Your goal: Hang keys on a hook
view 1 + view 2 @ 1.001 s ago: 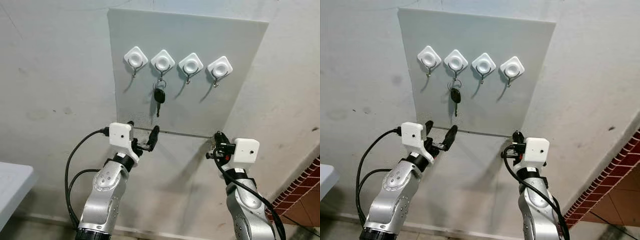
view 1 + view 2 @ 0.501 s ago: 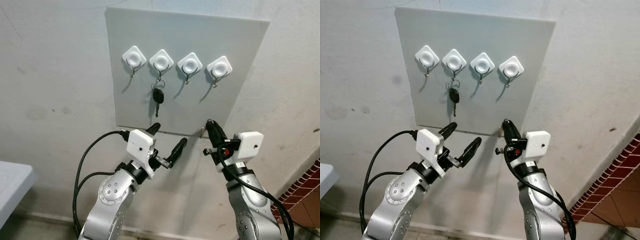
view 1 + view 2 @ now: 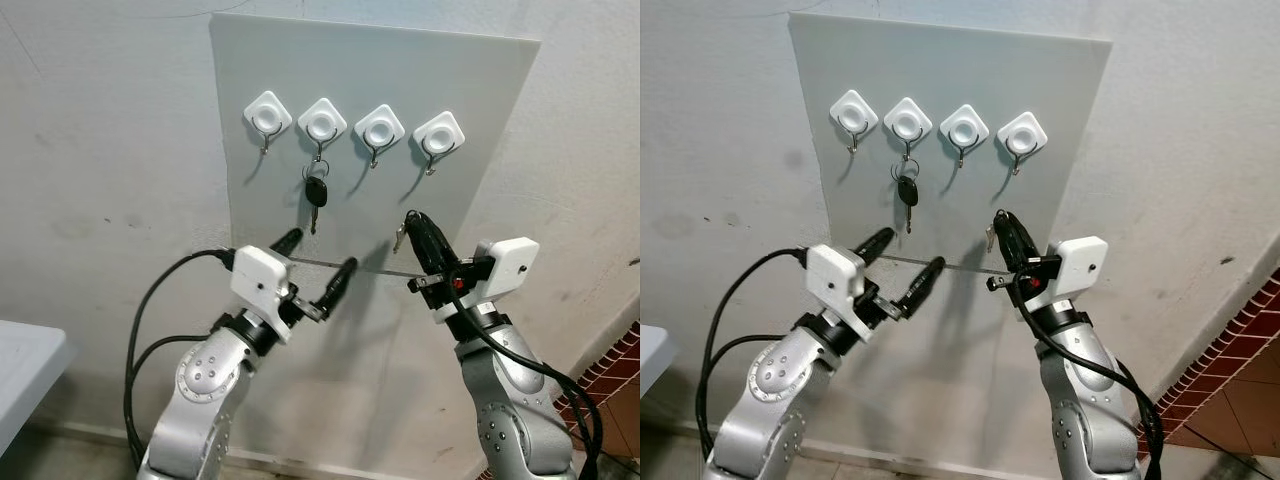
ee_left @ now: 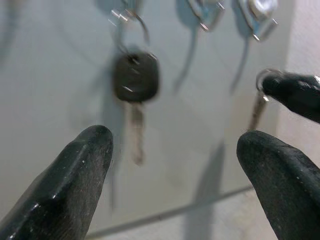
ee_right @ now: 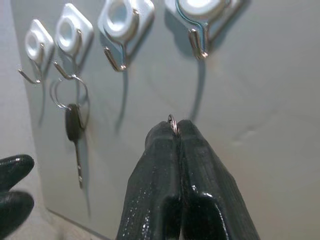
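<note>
A flat, pale grey board [image 3: 450, 90] is fixed to a rough, scuffed plaster wall [image 3: 110, 150] and takes up the upper middle of the frame. Across its top runs a row of four hooks, each a thin bent wire hung from a glossy white diamond-shaped pad with a round dimple.

From the second hook [image 3: 322, 125] from the left a black-headed key [image 3: 316, 193] dangles on a wire ring, its silvery blade pointing down, flat against the board.

The right gripper [image 3: 407, 222] reaches up at centre right, below the third hook [image 3: 379, 131] and fourth hook [image 3: 439, 137]. Its two long, rubbery black fingers [image 5: 175, 185] are pressed together on a small metal key ring [image 5: 171, 120]; a slim silver key [image 3: 399, 237] hangs from the tips, just in front of the board's lower part.

The left gripper [image 3: 318, 257] sits at centre left, below the hanging black key, with its rounded matte fingers [image 4: 75, 175] spread wide apart and holding nothing.

A pale desk corner [image 3: 25, 370] juts in at lower left, and red brickwork [image 3: 610, 390] shows at lower right.
</note>
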`<state>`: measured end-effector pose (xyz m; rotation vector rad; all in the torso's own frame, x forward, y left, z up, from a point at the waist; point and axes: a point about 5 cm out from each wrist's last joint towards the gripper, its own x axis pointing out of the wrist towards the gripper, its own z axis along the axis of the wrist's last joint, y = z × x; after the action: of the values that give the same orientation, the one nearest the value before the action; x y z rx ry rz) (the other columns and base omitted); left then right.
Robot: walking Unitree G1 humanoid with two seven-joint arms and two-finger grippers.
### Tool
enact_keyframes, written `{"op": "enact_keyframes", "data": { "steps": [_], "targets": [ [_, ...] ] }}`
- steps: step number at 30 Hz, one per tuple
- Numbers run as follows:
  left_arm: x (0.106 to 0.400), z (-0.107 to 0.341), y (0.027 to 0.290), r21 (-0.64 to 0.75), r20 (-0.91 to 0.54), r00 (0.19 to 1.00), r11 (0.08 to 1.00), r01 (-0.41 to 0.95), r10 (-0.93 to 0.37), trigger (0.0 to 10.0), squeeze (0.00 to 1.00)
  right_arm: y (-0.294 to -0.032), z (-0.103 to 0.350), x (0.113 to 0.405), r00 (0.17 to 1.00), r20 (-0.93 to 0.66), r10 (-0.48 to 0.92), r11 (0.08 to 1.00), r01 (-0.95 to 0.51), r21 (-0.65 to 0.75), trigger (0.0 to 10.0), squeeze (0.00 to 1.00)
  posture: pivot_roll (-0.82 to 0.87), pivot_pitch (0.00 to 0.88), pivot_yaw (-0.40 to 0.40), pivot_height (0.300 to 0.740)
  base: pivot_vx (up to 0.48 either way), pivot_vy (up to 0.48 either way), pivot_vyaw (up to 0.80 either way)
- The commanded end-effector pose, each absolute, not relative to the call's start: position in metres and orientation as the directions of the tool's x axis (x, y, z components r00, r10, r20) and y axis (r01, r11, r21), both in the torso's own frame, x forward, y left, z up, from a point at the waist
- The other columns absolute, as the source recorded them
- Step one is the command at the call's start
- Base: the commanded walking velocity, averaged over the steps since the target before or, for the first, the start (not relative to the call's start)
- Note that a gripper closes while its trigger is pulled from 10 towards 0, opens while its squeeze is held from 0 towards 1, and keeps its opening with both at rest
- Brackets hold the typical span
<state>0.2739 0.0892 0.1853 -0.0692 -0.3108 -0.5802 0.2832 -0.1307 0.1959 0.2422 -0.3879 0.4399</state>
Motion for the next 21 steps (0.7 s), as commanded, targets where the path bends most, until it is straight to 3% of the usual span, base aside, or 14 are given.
{"op": "enact_keyframes", "data": {
  "steps": [1, 21],
  "targets": [
    [0.275, 0.195, 0.092, 0.005, 0.336, 0.791, 0.841, 0.541, -0.511, 10.0, 0.0, -0.13, 0.207, 0.282, 0.806, 0.445, 0.39, 0.861, -0.49, 0.134, 10.0, 0.0, 0.05, 0.0, -0.05, 0.74, 0.0, 0.0, 0.0],
    [0.272, 0.213, 0.077, -0.002, 0.376, 0.75, 0.809, 0.588, -0.544, 10.0, 0.0, -0.107, 0.229, 0.29, 0.721, 0.486, 0.493, 0.779, -0.615, 0.122, 10.0, 0.0, 0.05, 0.0, -0.05, 0.74, 0.0, 0.0, 0.0]
  ]
}}
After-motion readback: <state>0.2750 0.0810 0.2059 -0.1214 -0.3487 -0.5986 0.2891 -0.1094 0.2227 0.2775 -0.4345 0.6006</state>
